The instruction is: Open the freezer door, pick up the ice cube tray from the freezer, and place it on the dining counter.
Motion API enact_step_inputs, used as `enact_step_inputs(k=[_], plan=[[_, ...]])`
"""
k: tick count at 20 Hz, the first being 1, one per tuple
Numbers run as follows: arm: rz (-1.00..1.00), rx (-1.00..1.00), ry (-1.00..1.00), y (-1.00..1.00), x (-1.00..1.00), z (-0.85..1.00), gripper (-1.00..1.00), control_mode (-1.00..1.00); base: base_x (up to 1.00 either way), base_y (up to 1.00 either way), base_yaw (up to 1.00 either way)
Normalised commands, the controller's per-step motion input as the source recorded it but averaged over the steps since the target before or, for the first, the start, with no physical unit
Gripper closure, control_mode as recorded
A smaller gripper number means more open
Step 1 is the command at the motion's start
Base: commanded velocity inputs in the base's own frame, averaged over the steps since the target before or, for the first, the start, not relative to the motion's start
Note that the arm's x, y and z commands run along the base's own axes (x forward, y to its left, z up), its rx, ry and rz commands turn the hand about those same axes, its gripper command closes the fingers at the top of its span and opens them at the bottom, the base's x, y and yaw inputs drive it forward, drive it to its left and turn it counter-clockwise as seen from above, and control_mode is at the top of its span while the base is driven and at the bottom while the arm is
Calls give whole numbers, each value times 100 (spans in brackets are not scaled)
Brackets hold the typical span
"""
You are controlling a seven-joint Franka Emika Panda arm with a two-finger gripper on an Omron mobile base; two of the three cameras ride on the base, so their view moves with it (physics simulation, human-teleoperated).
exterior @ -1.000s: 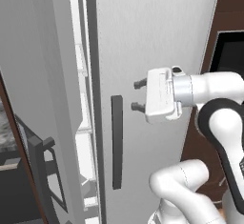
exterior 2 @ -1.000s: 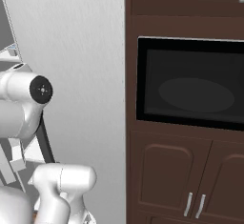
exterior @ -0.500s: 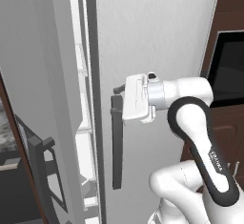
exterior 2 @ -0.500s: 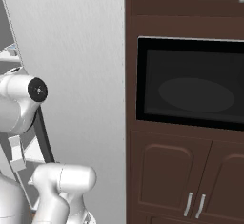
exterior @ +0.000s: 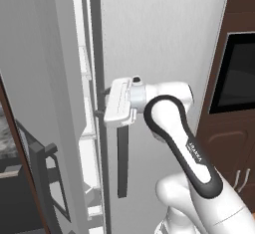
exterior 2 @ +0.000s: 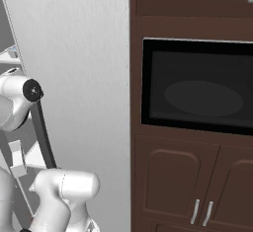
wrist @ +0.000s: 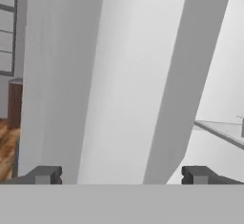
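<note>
The freezer door stands ajar at the left, its dark dispenser panel low on its face. Behind it the freezer shows white shelves. My gripper reaches sideways into the gap between this door and the plain grey door, at mid height, open, with nothing between its fingers. In the hand view the gripper faces the freezer door up close, with a white shelf to the right. The ice cube tray is hidden. I cannot tell whether a mottled grey patch past the door is the dining counter.
The plain door's dark bar handle hangs just under my hand. Brown cabinets with a black built-in oven stand to the right of the fridge. A window and wooden floor show beyond the door.
My hand has moved left, from in front of the plain door across its handle to the gap at the freezer's edge. The jaws have stayed open.
</note>
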Motion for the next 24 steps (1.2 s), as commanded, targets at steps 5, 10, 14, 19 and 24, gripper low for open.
enact_step_inputs(k=[5,10,14,19,24], plan=[[8,0,2,31,31,-13,-100,-100,0,0,0],[12,0,1,50,19,-23,-100,-100,0,0,0],[13,0,0,57,6,-27,-100,-100,0,0,0],[13,0,0,58,1,-22,-100,-100,0,0,0],[12,0,0,73,-7,-13,-100,-100,0,0,0]])
